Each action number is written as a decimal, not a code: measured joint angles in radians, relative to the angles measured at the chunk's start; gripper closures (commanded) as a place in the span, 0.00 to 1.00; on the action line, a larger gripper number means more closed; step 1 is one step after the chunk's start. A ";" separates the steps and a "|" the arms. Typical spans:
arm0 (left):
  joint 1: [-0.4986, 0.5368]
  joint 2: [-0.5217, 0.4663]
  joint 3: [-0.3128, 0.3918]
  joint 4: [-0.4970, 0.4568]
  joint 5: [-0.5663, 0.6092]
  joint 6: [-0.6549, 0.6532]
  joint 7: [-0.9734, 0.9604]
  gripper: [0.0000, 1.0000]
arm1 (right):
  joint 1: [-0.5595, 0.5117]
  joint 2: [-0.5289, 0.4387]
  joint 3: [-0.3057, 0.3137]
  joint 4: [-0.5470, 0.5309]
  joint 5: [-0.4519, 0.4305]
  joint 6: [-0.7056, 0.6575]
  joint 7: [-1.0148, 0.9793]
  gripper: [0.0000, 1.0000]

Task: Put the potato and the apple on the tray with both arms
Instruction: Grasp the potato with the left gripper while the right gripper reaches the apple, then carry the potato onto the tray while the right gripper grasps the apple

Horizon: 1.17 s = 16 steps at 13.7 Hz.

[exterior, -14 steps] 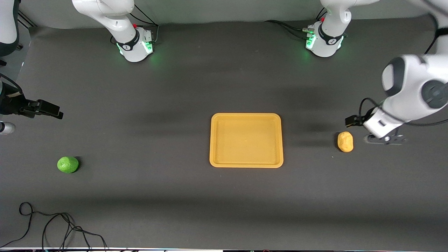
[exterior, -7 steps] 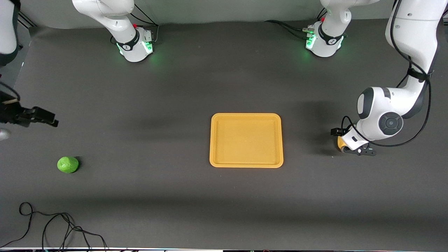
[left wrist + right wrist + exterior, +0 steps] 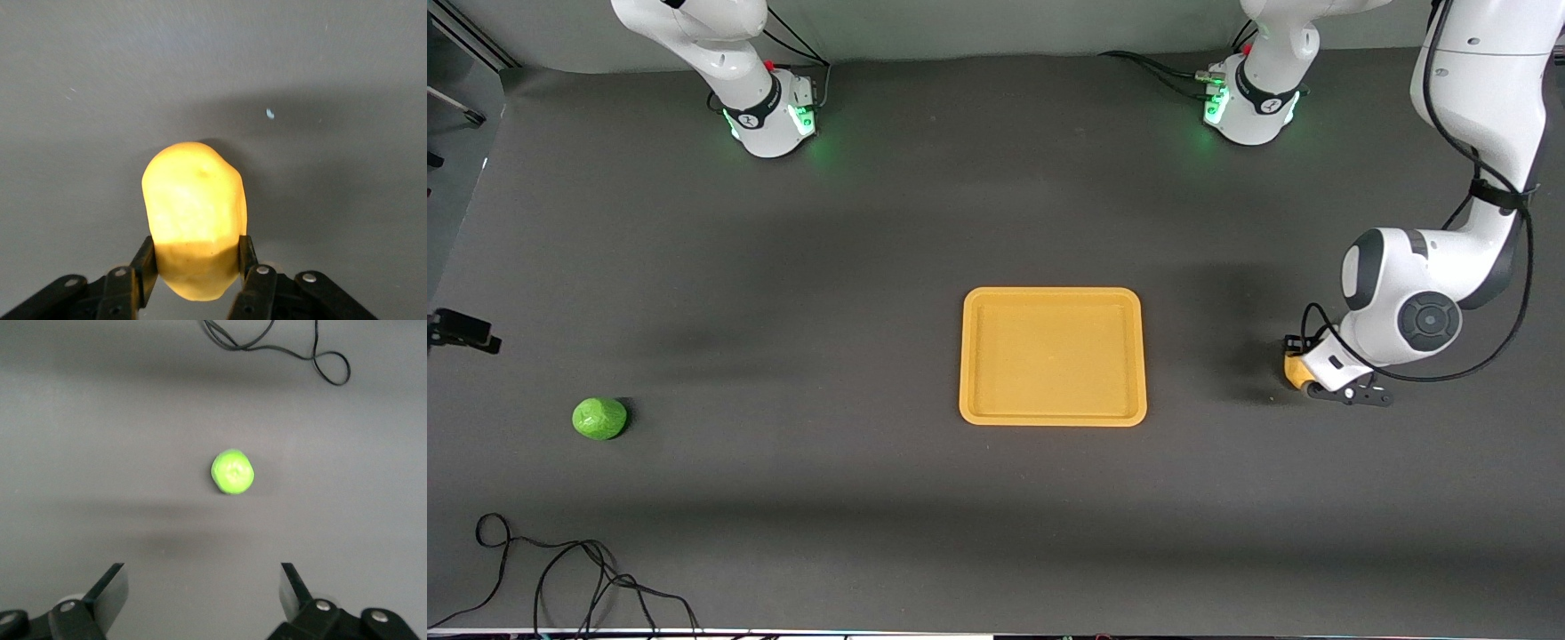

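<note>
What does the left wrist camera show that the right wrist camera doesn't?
Only the left wrist view shows the potato, lying on the table with the left hand down around it, a finger against each side. Only the right wrist view shows the apple alone on the table, a black cable, and the right hand wide open high above. Both share the dark grey table.

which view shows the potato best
The left wrist view: the potato fills the frame between the left gripper fingers. The front view shows only a sliver under the wrist; the right wrist view shows none.
</note>
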 measured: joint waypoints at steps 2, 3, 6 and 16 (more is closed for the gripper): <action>-0.006 -0.005 -0.013 0.085 -0.001 -0.107 -0.040 1.00 | 0.005 0.049 0.001 -0.055 0.023 0.121 -0.009 0.00; -0.014 -0.008 -0.025 0.118 -0.006 -0.144 -0.075 1.00 | 0.004 0.078 0.001 -0.084 0.046 0.185 -0.028 0.00; -0.070 -0.008 -0.086 0.181 -0.092 -0.167 -0.234 1.00 | -0.027 0.195 0.000 -0.137 0.157 0.355 -0.147 0.00; -0.423 0.137 -0.125 0.237 -0.197 -0.060 -0.489 0.96 | -0.062 0.406 0.002 -0.125 0.264 0.562 -0.278 0.21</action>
